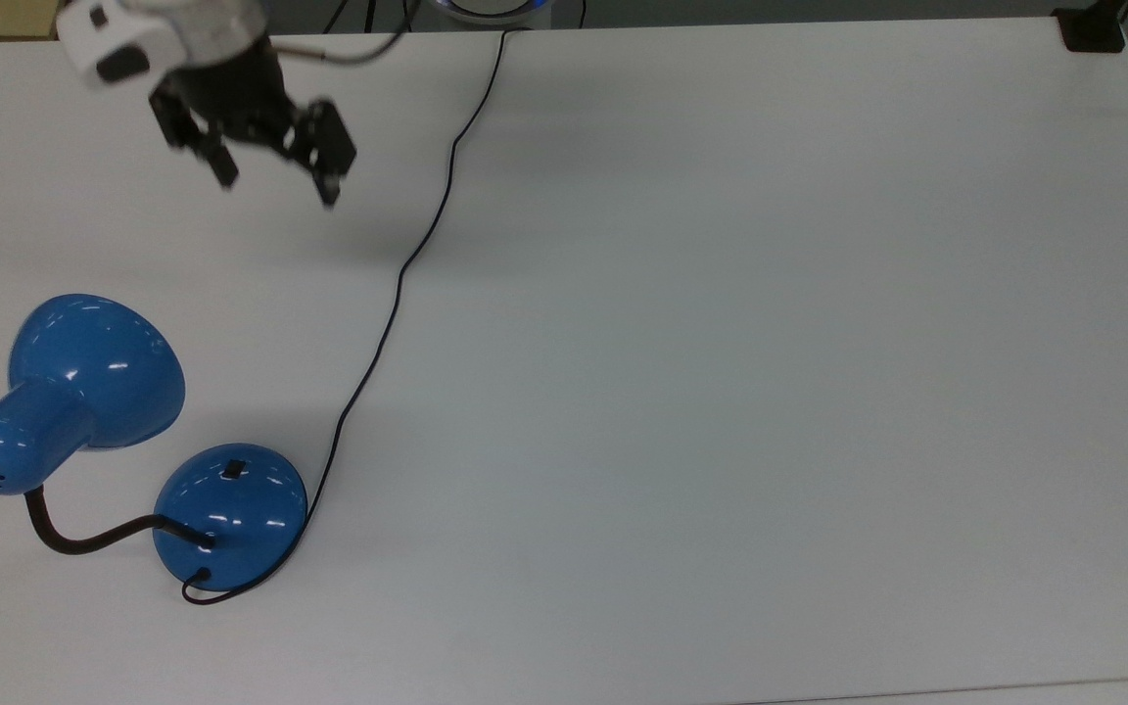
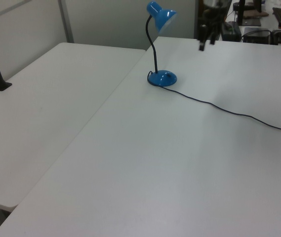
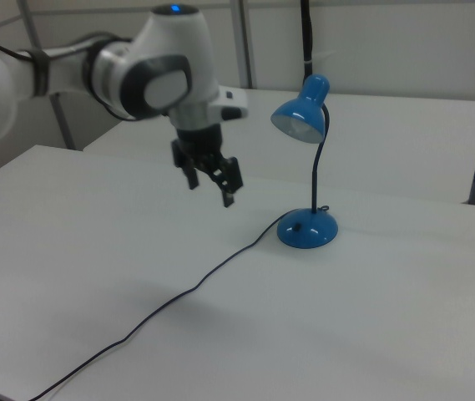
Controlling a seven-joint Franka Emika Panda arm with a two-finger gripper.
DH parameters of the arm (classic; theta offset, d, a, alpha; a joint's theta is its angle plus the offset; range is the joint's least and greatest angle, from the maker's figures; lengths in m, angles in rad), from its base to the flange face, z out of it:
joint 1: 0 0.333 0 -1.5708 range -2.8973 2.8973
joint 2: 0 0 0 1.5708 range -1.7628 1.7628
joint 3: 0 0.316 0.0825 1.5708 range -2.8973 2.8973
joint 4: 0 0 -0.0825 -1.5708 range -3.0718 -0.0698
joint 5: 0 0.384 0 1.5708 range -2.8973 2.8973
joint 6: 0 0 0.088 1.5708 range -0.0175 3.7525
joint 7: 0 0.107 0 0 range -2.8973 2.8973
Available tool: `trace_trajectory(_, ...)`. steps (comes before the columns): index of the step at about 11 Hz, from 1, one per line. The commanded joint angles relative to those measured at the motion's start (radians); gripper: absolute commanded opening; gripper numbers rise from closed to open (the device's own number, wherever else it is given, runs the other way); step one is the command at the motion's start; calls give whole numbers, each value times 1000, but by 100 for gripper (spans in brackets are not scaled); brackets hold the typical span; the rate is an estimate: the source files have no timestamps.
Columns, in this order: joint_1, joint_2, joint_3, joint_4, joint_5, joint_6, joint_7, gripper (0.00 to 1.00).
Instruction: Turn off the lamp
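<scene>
- The lamp (image 1: pixel 229 514) is standing on the white surface (image 1: pixel 770 343), its shade looking unlit, so the switching seems done.
- The gripper (image 1: pixel 275 191) is hanging well above the lamp's base, fingers (image 1: pixel 327 186) released, grasping nothing.

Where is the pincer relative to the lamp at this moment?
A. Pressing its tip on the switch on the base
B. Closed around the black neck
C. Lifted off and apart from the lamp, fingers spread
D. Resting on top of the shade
C: the pincer hangs open in the air, apart from the lamp, whose switch sits uncovered on the base.
</scene>
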Motion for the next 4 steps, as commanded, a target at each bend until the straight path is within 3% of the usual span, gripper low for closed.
trace_trajectory(1,40,-118,-3,3,-74,-206,24,100)
trace_trajectory(4,34,-109,4,30,-140,-210,18,100)
